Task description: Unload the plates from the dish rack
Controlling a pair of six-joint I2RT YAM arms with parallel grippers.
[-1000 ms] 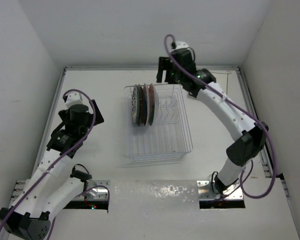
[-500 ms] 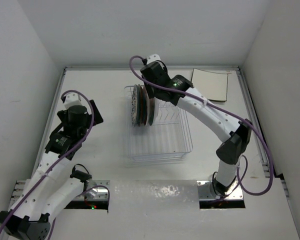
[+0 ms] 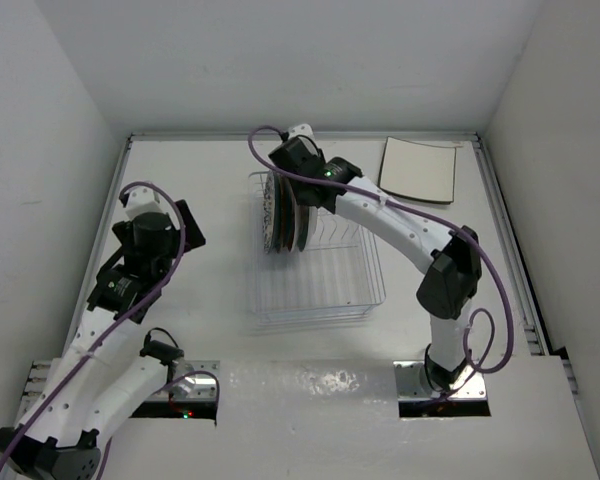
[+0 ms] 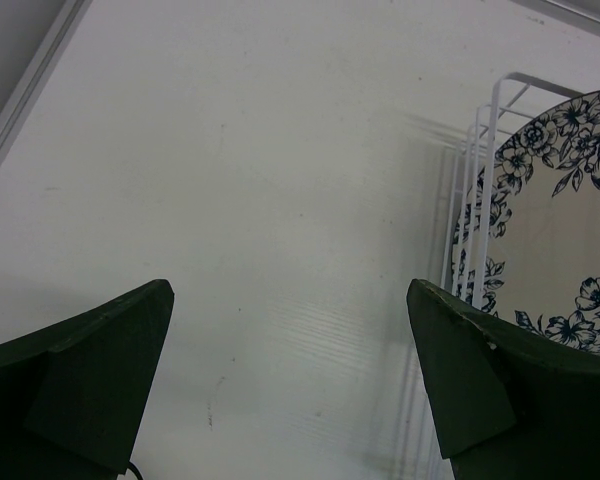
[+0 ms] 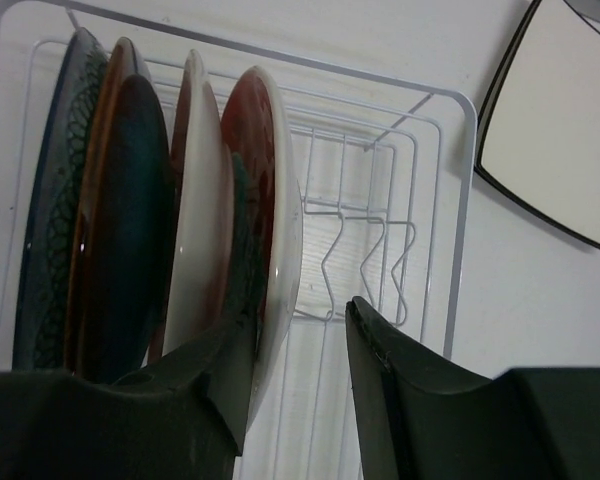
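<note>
The white wire dish rack (image 3: 325, 285) sits mid-table. Round plates (image 3: 285, 210) stand on edge at its far left end. In the right wrist view the nearest one, red-faced with a white outside (image 5: 275, 200), stands beside a dark teal one (image 5: 125, 220). My right gripper (image 5: 298, 315) is open and straddles the red plate's rim, left finger behind it, right finger apart from it. In the top view its wrist (image 3: 298, 162) covers the jaws. My left gripper (image 4: 290, 290) is open and empty over bare table, left of the rack. The white floral plate (image 4: 560, 230) faces it. A square white plate (image 3: 420, 168) lies at the back right.
The rack's right part holds only bare upright prongs (image 5: 365, 250). The enclosure's white walls stand on the left, back and right. The square plate's dark rim (image 5: 500, 120) shows right of the rack in the right wrist view.
My right arm has shifted a little leftward and come down over the standing plates. The square plate at the back right is now uncovered. The left arm has hardly moved.
</note>
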